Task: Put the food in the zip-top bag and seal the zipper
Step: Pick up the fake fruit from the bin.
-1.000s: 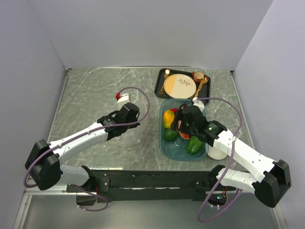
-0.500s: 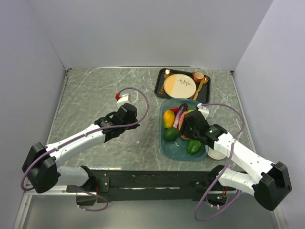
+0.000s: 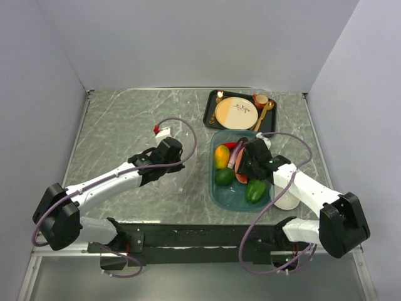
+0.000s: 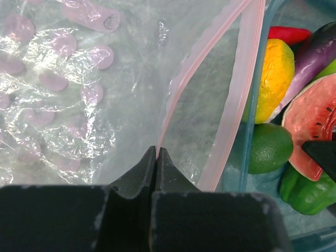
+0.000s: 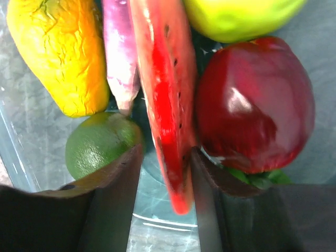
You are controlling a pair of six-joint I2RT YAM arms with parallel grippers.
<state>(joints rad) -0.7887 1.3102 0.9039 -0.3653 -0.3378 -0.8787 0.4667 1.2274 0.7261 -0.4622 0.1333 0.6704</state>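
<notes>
The left arm reaches forward, low across the table [image 3: 113, 125]. The left gripper [image 4: 156, 153] is pinched together on one lip of the bag [image 4: 79, 105], whose pink zipper [image 4: 237, 89] gapes beside the teal tray [image 3: 214, 194]. The food lies in that tray: yellow fruit [image 5: 58, 52], lime [image 5: 97, 147], red apple [image 5: 257, 105]. The right arm bends in over it, and the right gripper [image 5: 164, 157] is closing on the watermelon slice [image 5: 165, 89].
</notes>
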